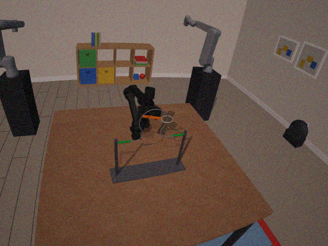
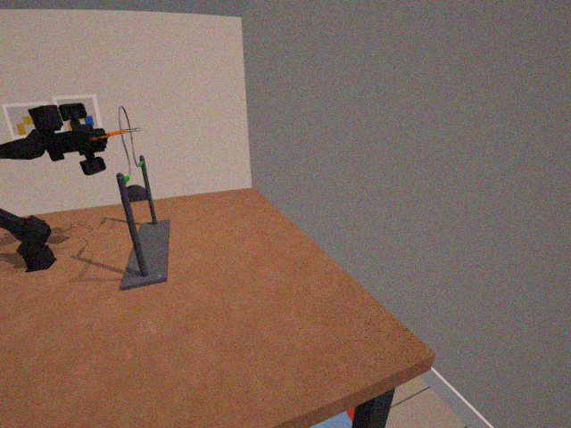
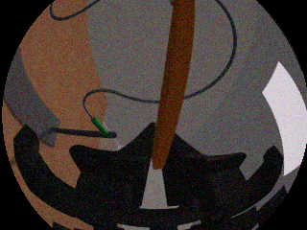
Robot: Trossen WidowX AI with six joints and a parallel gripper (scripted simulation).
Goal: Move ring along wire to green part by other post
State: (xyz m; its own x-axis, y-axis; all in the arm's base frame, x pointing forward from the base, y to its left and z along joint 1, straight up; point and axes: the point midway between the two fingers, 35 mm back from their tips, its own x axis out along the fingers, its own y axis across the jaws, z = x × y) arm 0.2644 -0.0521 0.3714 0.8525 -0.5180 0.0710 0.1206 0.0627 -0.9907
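Observation:
The wire stand has a grey base (image 1: 148,171) (image 2: 154,243) and two dark posts, the left post (image 1: 116,156) (image 2: 131,226) and the right post (image 1: 181,148) (image 2: 148,188). A green part (image 1: 123,141) (image 2: 127,177) lies next to the left post, and another green part (image 1: 178,135) (image 2: 141,162) (image 3: 99,126) next to the right post. The thin grey wire (image 1: 153,109) (image 2: 120,120) (image 3: 224,38) arches high between them. My gripper (image 1: 144,116) (image 2: 99,138) (image 3: 156,126) is shut on the orange handle (image 1: 151,116) (image 2: 108,135) (image 3: 173,83), held about level. The ring (image 1: 161,119) (image 2: 131,130) circles the wire on the right, falling side of the arch, above the right green part.
The stand sits on a brown table (image 1: 79,185) (image 2: 277,299). My arm's base (image 1: 136,132) (image 2: 32,251) stands behind the stand. Two grey arms on black pedestals (image 1: 202,89) (image 1: 17,103), a shelf (image 1: 115,63) and a black object (image 1: 295,132) are off the table.

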